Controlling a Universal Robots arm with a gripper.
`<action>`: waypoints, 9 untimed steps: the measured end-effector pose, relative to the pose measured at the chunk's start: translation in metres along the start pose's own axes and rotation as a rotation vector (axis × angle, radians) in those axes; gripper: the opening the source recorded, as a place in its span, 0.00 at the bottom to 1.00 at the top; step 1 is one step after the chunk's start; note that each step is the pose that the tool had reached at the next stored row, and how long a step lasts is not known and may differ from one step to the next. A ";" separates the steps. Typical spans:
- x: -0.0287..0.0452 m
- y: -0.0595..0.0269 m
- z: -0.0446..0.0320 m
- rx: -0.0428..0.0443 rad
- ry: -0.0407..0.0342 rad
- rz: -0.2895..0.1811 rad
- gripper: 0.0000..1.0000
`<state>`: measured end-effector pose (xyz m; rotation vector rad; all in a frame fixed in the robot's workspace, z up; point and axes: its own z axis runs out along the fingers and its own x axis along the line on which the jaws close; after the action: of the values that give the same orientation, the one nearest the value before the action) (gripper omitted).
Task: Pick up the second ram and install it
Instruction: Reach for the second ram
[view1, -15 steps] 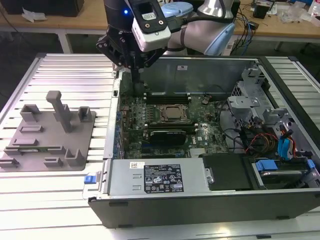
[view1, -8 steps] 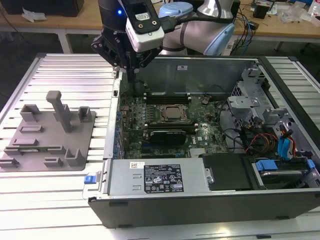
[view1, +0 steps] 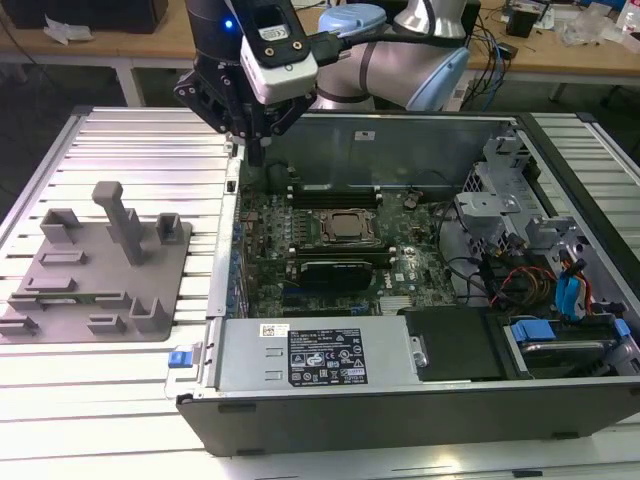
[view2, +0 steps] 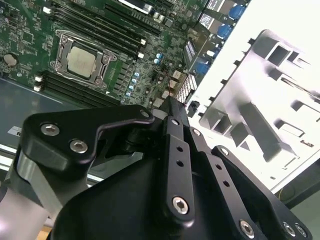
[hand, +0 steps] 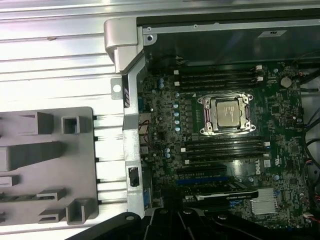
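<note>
The second ram (view1: 75, 297) looks like a thin green strip lying in a slot near the front of the grey fixture tray (view1: 165, 270), on the exterior view's left. My gripper (view1: 252, 152) hangs over the far left corner of the open computer case (view1: 215, 300), well away from the tray. It is shut, its fingers narrowing to one tip, and I see nothing held. In the second wrist view the gripper (view2: 172, 107) sits above the case wall. Dark memory slots (hand: 220, 79) run on either side of the silver processor (hand: 228, 112).
The tray carries upright grey posts (view1: 122, 220) and blocks. Inside the case are a black expansion card (view1: 340, 268), a power supply (view1: 320, 355), drive bays and cables (view1: 540, 280) at the exterior view's right. A ribbed metal table (view1: 140, 150) surrounds everything.
</note>
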<state>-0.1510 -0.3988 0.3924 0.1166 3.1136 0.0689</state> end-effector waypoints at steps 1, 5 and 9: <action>0.0010 -0.0001 0.0000 0.0001 0.0001 0.000 0.08; 0.0034 -0.0003 -0.0001 0.0001 0.0001 0.000 0.08; 0.0114 -0.0009 -0.0002 0.0001 0.0001 0.000 0.08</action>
<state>-0.1625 -0.3988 0.3923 0.1166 3.1137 0.0688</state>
